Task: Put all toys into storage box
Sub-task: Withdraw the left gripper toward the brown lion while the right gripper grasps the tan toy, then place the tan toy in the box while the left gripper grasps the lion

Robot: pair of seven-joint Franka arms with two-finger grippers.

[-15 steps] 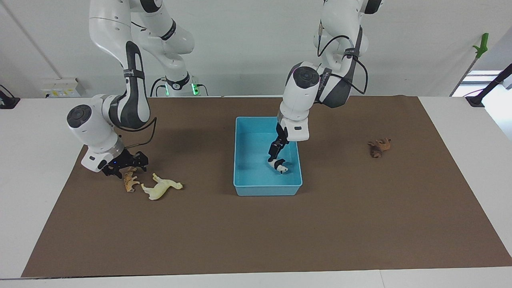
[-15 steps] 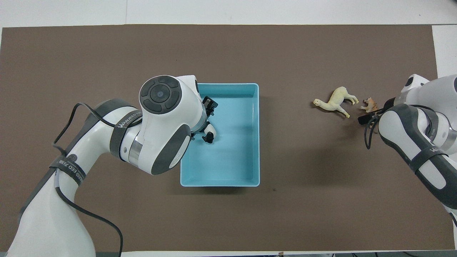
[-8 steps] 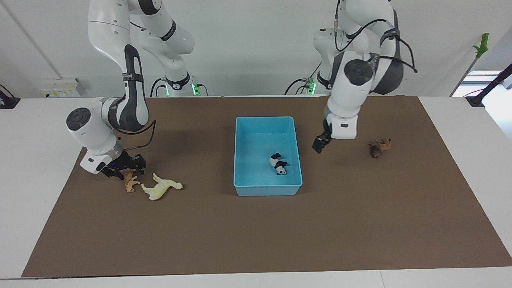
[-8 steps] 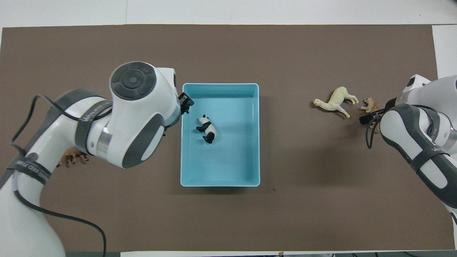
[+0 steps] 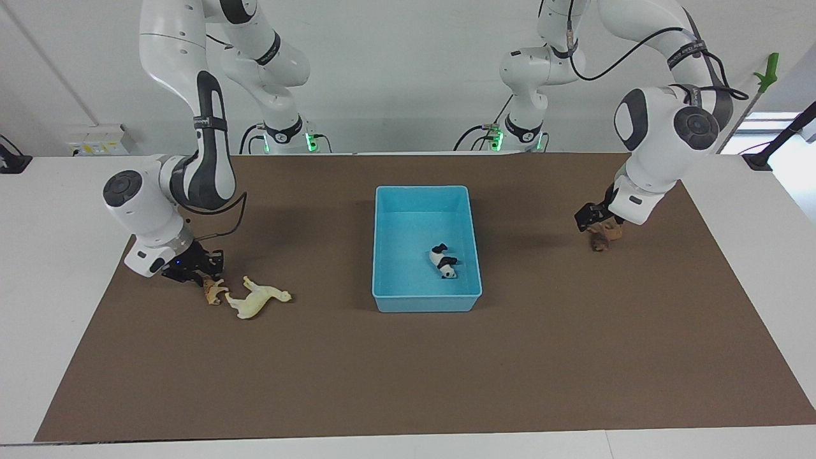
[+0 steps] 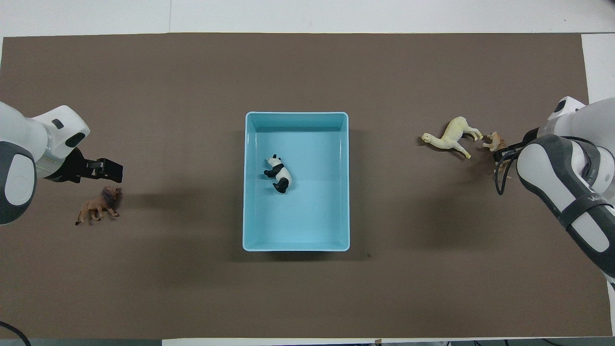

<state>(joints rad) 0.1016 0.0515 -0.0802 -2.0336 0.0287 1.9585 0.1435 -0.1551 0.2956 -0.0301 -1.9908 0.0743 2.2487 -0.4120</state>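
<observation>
Table (image 5: 408,382): the panda (image 5: 444,262) is now lying in the storage box (image 5: 426,301). Your left end effector (image 5: 590,217), having left the box, is hovering over the lion (image 5: 602,239); your right end effector (image 5: 203,268) is reaching the tiger (image 5: 213,290); grip states: cannot tell.

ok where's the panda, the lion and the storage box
panda (image 6: 277,173), overhead view, on its body.
lion (image 6: 100,207), overhead view, on its body.
storage box (image 6: 296,114), overhead view, on the rim farthest from the robots.
</observation>
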